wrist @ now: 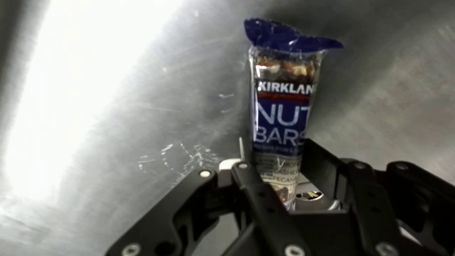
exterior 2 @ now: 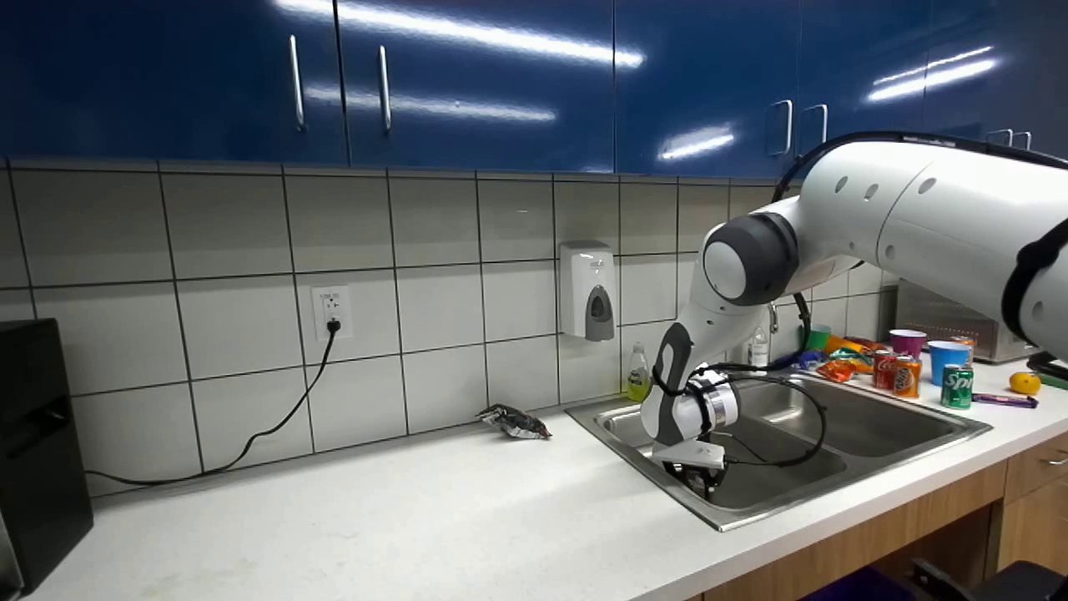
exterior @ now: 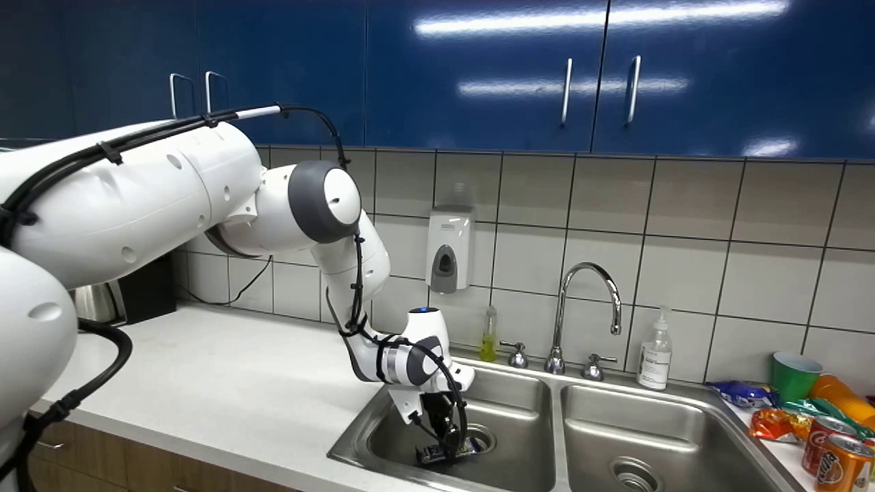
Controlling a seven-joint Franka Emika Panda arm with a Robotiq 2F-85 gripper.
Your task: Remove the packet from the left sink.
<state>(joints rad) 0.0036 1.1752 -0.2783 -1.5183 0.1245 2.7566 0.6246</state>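
Observation:
The packet (wrist: 282,117) is an oblong nut bar wrapper, dark blue with clear parts. In the wrist view it lies between the two fingers of my gripper (wrist: 276,153), which press close on both its long sides. Its lower end is partly hidden by the left finger. In an exterior view the packet (exterior: 432,454) is low in the left sink (exterior: 519,458), beside the drain, with my gripper (exterior: 448,437) down on it. Whether it still touches the sink floor I cannot tell. In an exterior view the gripper (exterior 2: 699,480) shows over the sink, and the packet is hidden.
The faucet (exterior: 560,328) stands behind the sink. The right basin (exterior: 677,437) lies beyond the divider. A green dish soap bottle (exterior: 489,335) stands at the back rim. A dark crumpled packet (exterior 2: 515,422) lies on the counter. Cans (exterior: 837,451) and snack packets stand right of the sink.

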